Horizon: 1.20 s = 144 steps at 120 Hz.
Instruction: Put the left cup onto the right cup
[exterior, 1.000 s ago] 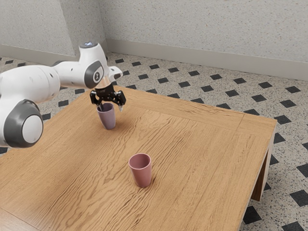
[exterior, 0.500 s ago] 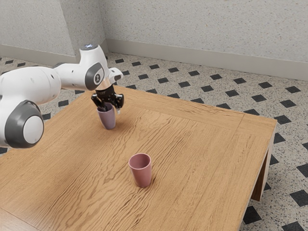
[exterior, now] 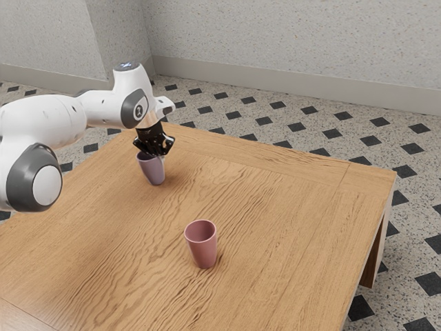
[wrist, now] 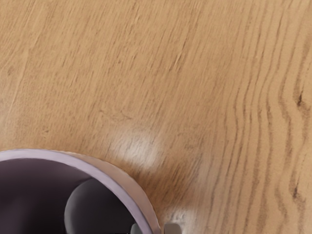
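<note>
A purple cup (exterior: 154, 172) stands upright on the wooden table (exterior: 289, 207), toward the exterior view's left and far side. My gripper (exterior: 156, 156) is down on its rim, its fingers drawn together on the cup's wall. In the wrist view the purple cup (wrist: 105, 170) lies right under my hand, with one dark finger (wrist: 92, 207) inside it and a sliver of the other just outside the rim. A pink cup (exterior: 201, 243) stands upright nearer the front, well apart from the gripper.
The table's right edge (exterior: 386, 200) drops to a speckled floor with black diamond tiles (exterior: 413, 148). Bare wood lies between the two cups. The white arm (exterior: 62, 124) comes in over the table's left corner.
The fingers, spread wide above the purple cup a second ago, have narrowed and sunk onto its rim. Neither cup has moved.
</note>
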Motion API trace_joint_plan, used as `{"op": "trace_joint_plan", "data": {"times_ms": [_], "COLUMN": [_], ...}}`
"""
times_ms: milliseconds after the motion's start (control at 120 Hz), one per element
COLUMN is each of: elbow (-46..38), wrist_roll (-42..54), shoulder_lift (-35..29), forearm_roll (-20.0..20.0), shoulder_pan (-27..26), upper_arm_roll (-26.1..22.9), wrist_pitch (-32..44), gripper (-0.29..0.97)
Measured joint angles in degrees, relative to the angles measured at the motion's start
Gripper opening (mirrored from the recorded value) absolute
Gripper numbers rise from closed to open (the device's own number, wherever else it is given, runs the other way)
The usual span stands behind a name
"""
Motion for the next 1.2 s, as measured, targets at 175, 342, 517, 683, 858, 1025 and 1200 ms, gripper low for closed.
{"op": "trace_joint_plan", "data": {"times_ms": [175, 342, 517, 683, 858, 1025, 1200], "elbow": [-0.1, -2.5, -4.2, -4.4, -4.8, -9.2, -15.8], "wrist_roll": [-0.3, -0.6, -1.3, -3.5, -6.8, -10.5, -15.5], "shoulder_lift": [-1.3, -4.5, -8.5, -11.8, -14.5, -19.3, -25.8], "forearm_roll": [0.1, 0.1, 0.2, 0.8, 1.5, 2.4, 4.6], "shoulder_pan": [-0.1, -0.2, -1.3, -4.3, -7.1, -10.0, -13.8], "upper_arm_roll": [0.0, 0.1, 0.1, 0.1, 0.2, 0.1, -0.1], "wrist_pitch": [-0.3, -0.6, -3.0, -8.3, -13.7, -17.0, -18.6], "gripper": [-0.1, -0.1, -0.1, -0.1, -0.1, -0.1, -0.1]}}
